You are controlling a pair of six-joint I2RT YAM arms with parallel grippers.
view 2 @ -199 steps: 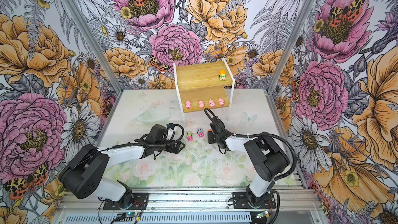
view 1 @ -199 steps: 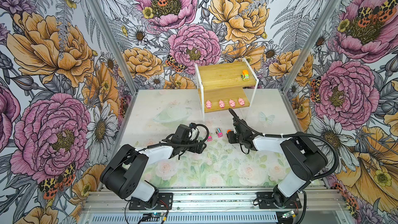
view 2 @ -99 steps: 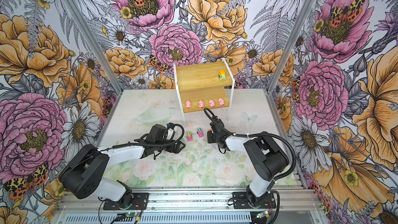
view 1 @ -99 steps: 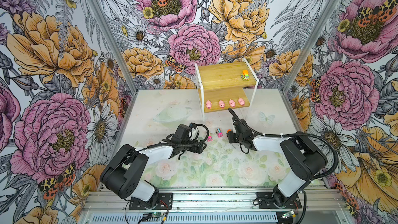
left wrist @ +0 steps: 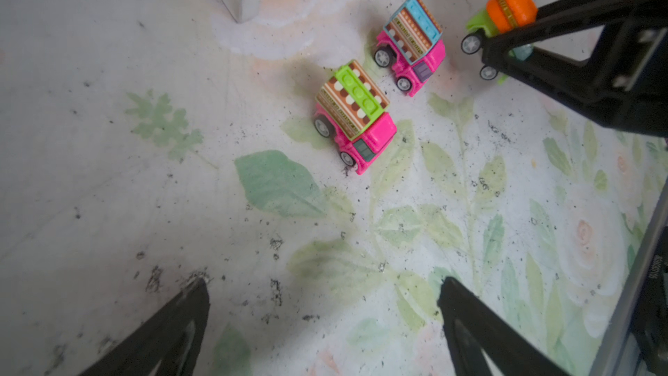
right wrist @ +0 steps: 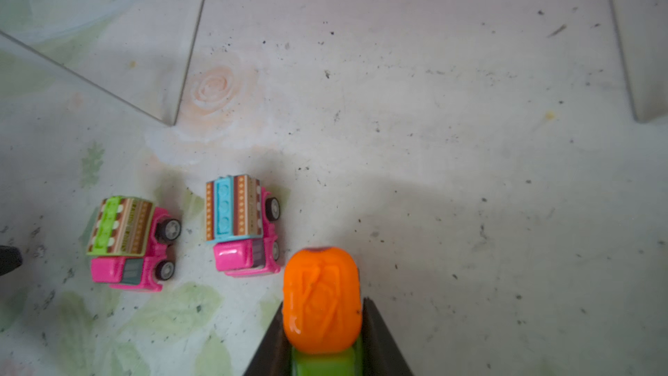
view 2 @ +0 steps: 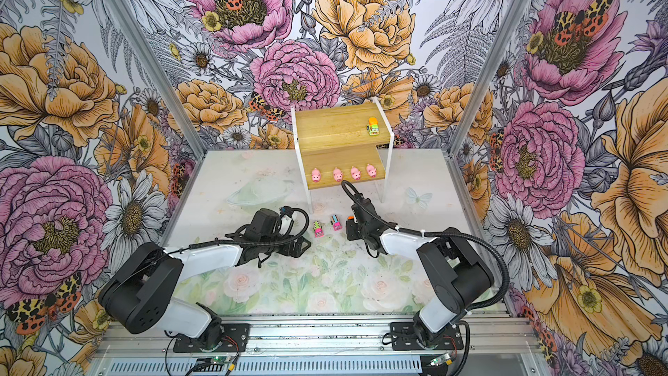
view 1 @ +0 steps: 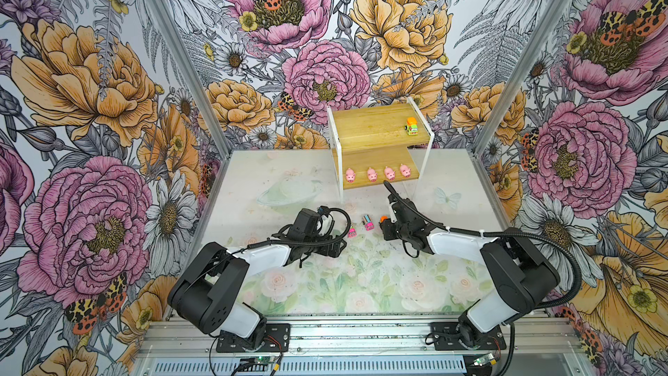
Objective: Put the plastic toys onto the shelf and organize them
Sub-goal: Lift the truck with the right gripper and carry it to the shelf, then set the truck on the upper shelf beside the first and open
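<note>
My right gripper (right wrist: 323, 323) is shut on a green truck with an orange top (right wrist: 321, 298), low over the mat, also seen in both top views (view 1: 384, 218). Two pink trucks with striped tops stand on the mat just to its left, one blue-topped (view 1: 368, 223) (right wrist: 242, 224) and one green-topped (view 1: 351, 230) (left wrist: 356, 117). My left gripper (left wrist: 324, 285) is open and empty, a little short of the green-topped pink truck. The shelf (view 1: 372, 124) stands at the back. Several pink pigs (view 1: 372, 174) line its lower board and another green truck (view 1: 411, 126) sits on its upper board.
The shelf's thin white legs (right wrist: 647, 66) reach the mat just beyond the trucks. Floral walls close the cell at the back and both sides. Both arm bases (view 1: 217, 298) sit at the front rail.
The right gripper's jaws have closed onto the green truck. Both arms have stayed almost where they were, and the pink trucks have not moved.
</note>
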